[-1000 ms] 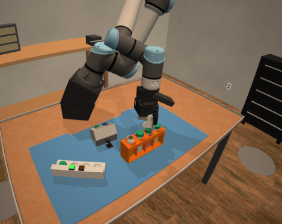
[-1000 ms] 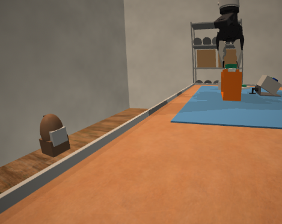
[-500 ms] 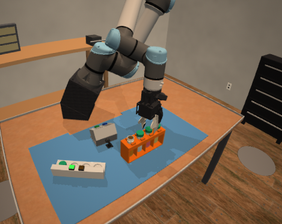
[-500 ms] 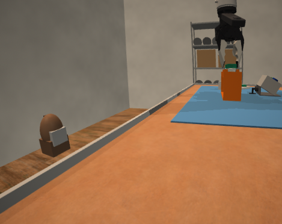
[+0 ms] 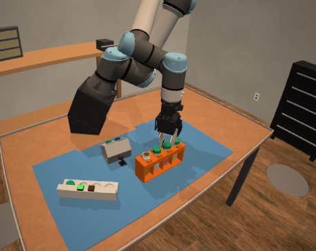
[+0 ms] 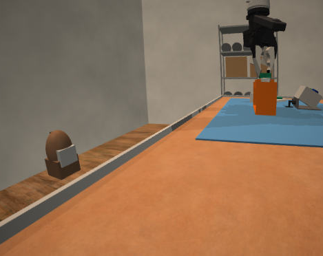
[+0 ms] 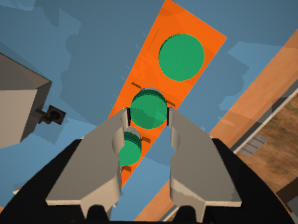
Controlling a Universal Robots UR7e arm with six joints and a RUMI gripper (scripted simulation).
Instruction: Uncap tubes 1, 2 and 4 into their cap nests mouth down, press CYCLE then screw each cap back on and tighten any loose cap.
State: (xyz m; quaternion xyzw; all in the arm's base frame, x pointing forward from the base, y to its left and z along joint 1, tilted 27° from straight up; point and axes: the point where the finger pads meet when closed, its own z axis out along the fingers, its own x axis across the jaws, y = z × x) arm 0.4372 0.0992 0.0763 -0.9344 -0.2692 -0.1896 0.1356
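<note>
With the green lamp (image 5: pixel 80 187) glowing, we are clamping the tool (image 5: pixel 168 143) (image 6: pixel 264 73) (image 7: pixel 149 109) on tube 2's cap (image 5: pixel 166 145) (image 7: pixel 149 111), probably tightening it; tube 4's cap (image 5: pixel 70 182) (image 6: pixel 279 98) is awaiting return, then READY (image 5: pixel 108 142).

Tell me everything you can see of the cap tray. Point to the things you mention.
The cap tray (image 5: pixel 102 194) (image 6: pixel 251 98) is a long, pale, plastic-looking block, upright on the blue mat (image 5: pixel 91 229) (image 6: pixel 231 132) (image 7: pixel 90 15). Of its four round nests, one end nest holds a green cap (image 5: pixel 70 182) (image 6: pixel 279 98); the other three hold none. On its side, the green lamp (image 5: pixel 80 187) is lit, the amber lamp (image 5: pixel 91 188) dark. The jaws are away from it.
</note>
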